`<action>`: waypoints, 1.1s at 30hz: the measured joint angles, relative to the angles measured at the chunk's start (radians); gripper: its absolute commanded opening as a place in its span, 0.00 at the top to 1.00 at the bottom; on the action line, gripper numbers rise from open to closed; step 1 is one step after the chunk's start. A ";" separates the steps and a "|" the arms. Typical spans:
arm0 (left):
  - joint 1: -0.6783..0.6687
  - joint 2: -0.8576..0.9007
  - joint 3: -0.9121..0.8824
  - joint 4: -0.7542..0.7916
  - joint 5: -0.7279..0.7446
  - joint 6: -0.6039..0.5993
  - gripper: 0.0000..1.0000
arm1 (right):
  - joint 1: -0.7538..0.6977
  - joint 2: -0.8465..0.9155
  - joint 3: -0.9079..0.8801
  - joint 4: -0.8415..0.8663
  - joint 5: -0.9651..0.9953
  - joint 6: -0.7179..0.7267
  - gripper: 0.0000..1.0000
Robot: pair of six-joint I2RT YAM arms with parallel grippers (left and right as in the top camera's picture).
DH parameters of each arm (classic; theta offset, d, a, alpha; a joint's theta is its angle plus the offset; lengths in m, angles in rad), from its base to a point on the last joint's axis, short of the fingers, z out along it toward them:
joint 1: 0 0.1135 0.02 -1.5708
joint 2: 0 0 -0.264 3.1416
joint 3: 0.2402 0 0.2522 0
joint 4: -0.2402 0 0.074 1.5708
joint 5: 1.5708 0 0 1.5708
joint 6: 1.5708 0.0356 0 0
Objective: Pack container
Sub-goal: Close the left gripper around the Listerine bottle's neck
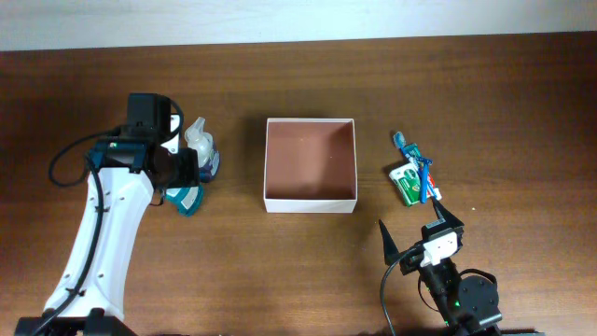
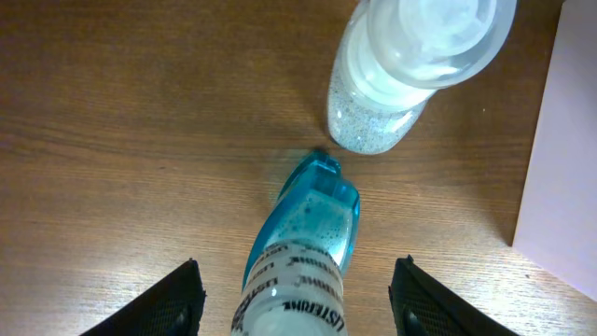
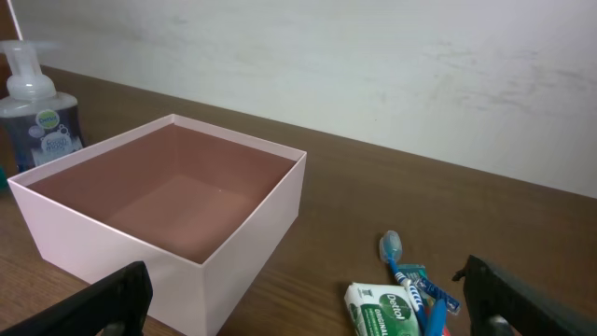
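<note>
Between the fingers of our left claw (image 2: pixel 297 289) stands a blue mouthwash bottle (image 2: pixel 308 233), upright on the wooden table (image 2: pixel 112 140) with its blue end pointing away from the claw. We see the claw spread, one dark finger (image 2: pixel 177 299) on each side of the bottle. A strip of table shows between each finger and the bottle, so nothing is pinched. Just past the bottle stands a clear pump bottle (image 2: pixel 382 103), upright, with a white top and speckled contents. It is so near the blue bottle that we cannot tell whether the two touch.

Off to the right of this claw sits the container (image 1: pixel 311 204), square and shallow, with thin white walls. Its open top faces up and its pinkish-brown floor shows. From the left wrist we catch only one pale wall at the edge of view.

Our right claw (image 1: pixel 415 233) is spread as wide as it goes, with nothing held between its fingers. The container sits ahead of it and to its left, well apart. Ahead and slightly to its right lies a blue toothbrush (image 1: pixel 415 159), resting against a green-and-white packet (image 1: pixel 405 183), near the claw but not touching it.
</note>
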 measured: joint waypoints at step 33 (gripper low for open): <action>0.000 0.008 0.000 0.005 0.006 0.014 0.46 | 0.000 0.000 0.000 0.000 0.000 0.000 0.01</action>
